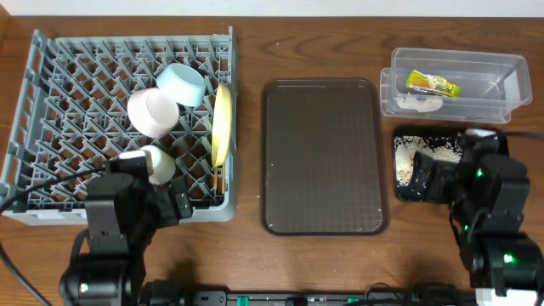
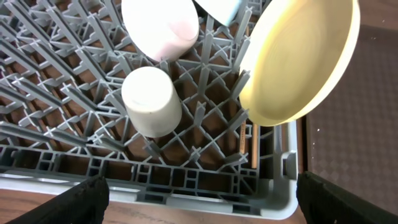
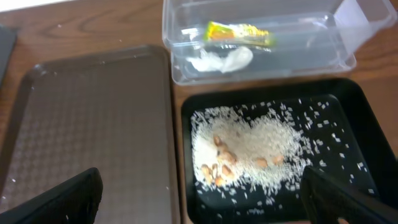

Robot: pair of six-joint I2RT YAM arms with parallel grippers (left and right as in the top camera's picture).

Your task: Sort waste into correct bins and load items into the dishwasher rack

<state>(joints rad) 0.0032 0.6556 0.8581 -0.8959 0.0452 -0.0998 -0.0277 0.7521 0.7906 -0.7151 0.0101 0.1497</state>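
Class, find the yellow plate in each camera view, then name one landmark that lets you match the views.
Overhead: the yellow plate stands on edge along the right side of the dishwasher rack.
Left wrist: upper right, among the pegs.
Right wrist: not in it.
Landmark: the brown tray, in the centre overhead, at the right edge in left wrist, on the left in right wrist.

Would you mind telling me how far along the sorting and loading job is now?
It looks essentially done. The rack holds the light blue bowl, white bowl, cup, yellow plate and what appear to be chopsticks. The wrapper and tissue lie in the clear tub; food scraps are in the black tray. Nothing is in hand: both arms' jaws are open. I see nothing left to move.
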